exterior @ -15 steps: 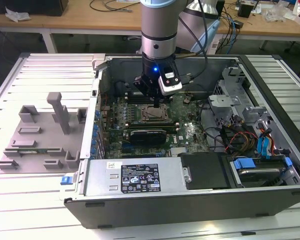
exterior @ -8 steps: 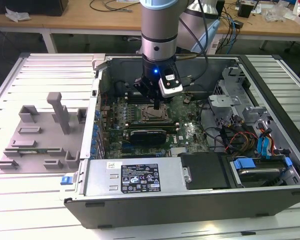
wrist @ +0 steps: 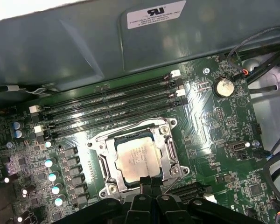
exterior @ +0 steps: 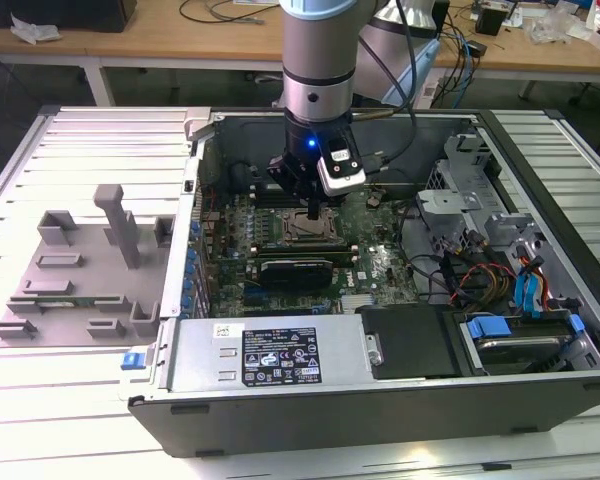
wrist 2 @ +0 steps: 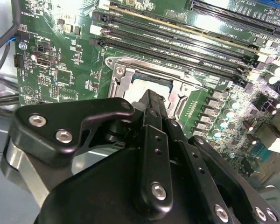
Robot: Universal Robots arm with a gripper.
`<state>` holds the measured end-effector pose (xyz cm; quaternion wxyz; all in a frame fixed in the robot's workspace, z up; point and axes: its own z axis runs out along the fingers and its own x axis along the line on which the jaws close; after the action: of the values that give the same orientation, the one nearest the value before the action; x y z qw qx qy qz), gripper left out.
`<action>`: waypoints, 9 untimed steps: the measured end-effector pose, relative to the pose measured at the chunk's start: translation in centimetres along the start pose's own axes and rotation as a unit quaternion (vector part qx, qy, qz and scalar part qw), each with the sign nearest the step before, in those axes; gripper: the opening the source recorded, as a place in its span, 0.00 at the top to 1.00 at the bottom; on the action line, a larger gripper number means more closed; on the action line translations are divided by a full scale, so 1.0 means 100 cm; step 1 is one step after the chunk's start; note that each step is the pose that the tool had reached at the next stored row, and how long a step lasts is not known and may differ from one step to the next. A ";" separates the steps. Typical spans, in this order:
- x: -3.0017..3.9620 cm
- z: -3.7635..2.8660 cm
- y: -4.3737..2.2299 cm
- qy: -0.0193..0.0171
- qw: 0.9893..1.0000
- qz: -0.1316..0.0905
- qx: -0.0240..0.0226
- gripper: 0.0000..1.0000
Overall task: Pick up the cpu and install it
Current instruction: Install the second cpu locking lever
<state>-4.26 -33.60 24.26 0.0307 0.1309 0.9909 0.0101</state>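
We are finding the arm reaching straight down into the open computer case [exterior: 540,160], which is lying on the counter [exterior: 80,430] with its side panel off. The gripper [exterior: 312,212] is hanging directly over the dark socket frame [wrist: 165,156] on the green motherboard [wrist: 224,135].

In the first wrist view, the cpu [wrist: 139,157] is lying flat inside that frame, its silver-grey top facing up and its edges lining up with the frame's opening. In the second wrist view the same chip [wrist 2: 149,86] is showing just past the finger ends. The fingers [wrist: 150,183] are appearing pressed together with no gap between them, their tips at or just above the near edge of the chip; we cannot tell whether they are touching it. They are not gripping anything.

Rows of dark memory slots [wrist: 116,107] are running beside the socket. In the exterior view, the grey moulded holder [exterior: 80,270] is sitting on the counter on the exterior view's left of the case, well apart from the gripper.
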 end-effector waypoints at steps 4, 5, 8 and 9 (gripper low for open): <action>-0.0009 0.0000 -0.0033 0.000 1.000 0.000 0.000 0.89; -0.0015 0.0000 -0.0058 0.000 1.000 0.000 0.000 0.89; -0.0027 -0.0001 -0.0104 0.000 1.000 0.000 0.000 0.89; -0.0033 -0.0002 -0.0128 0.000 1.000 0.000 0.000 0.89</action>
<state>-4.27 -34.92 24.26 0.0306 0.1310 0.9909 0.0101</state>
